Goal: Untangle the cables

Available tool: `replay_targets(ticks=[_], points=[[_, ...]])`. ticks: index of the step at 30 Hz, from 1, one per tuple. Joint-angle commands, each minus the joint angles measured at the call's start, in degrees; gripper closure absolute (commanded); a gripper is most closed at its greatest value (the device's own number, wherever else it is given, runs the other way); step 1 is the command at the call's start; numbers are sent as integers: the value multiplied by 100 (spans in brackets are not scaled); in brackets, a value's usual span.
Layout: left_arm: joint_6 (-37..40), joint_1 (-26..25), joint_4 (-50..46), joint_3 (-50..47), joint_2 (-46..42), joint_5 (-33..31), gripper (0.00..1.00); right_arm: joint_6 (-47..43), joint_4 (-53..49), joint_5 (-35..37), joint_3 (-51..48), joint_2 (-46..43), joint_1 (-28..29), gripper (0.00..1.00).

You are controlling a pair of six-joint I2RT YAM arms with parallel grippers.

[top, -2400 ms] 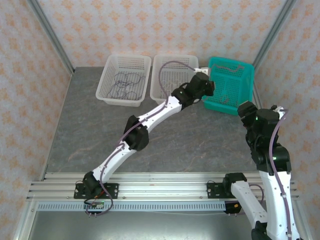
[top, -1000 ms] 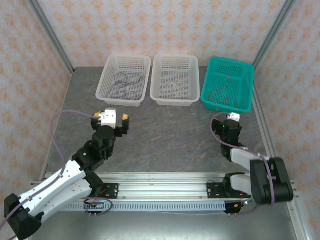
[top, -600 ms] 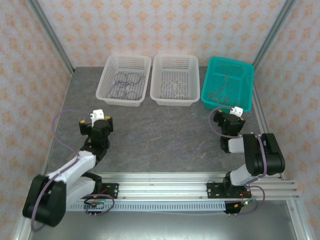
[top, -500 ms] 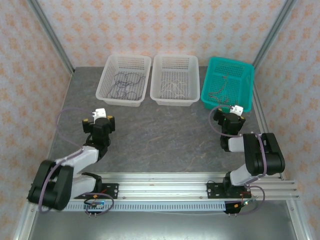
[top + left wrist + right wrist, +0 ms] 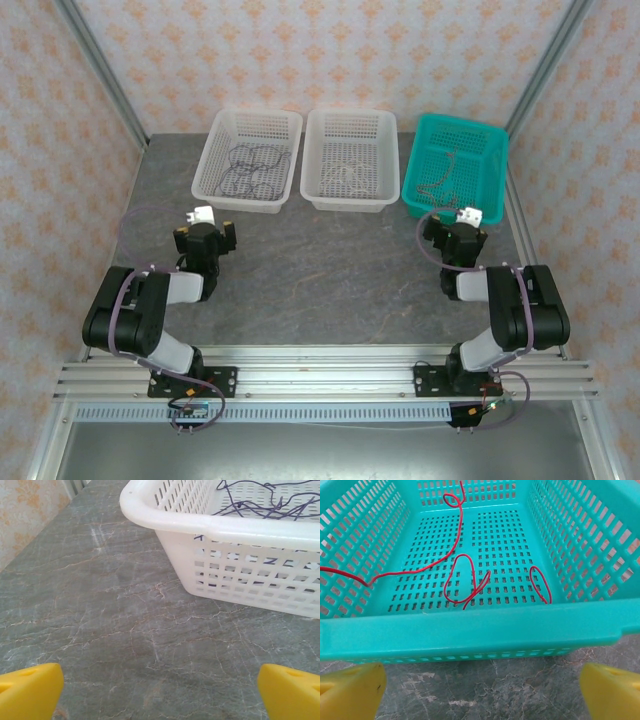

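The cables lie sorted in three baskets at the back of the table. Dark purple cables [image 5: 250,166] [image 5: 260,507] sit in the left white basket [image 5: 214,150] [image 5: 210,527]. White cables [image 5: 347,176] rest in the middle white basket [image 5: 312,150]. Thin red cables [image 5: 444,182] [image 5: 465,585] lie in the teal basket [image 5: 497,170] [image 5: 470,630]. My left gripper [image 5: 205,238] [image 5: 160,695] stands open over bare table, just short of the left basket. My right gripper [image 5: 458,237] [image 5: 481,695] is open and holds nothing, facing the teal basket's near wall.
Both arms are folded low near the table's front edge, their purple arm cables looping beside them. Grey marbled tabletop [image 5: 330,260] stretches between the grippers and the baskets. Patterned walls and metal posts close in the sides and back.
The left arm pulled back from the teal basket and folded down at front left. The right arm folded down at front right. Both grippers have settled facing the baskets.
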Motion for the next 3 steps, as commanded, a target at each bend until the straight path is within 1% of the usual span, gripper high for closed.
replay_targets(ticks=[1, 3], points=[[-40, 21, 128, 127, -93, 86, 0, -117, 7, -35, 107, 26, 63, 1], [-41, 22, 141, 123, -93, 86, 0, -75, 201, 51, -10, -1, 58, 1]])
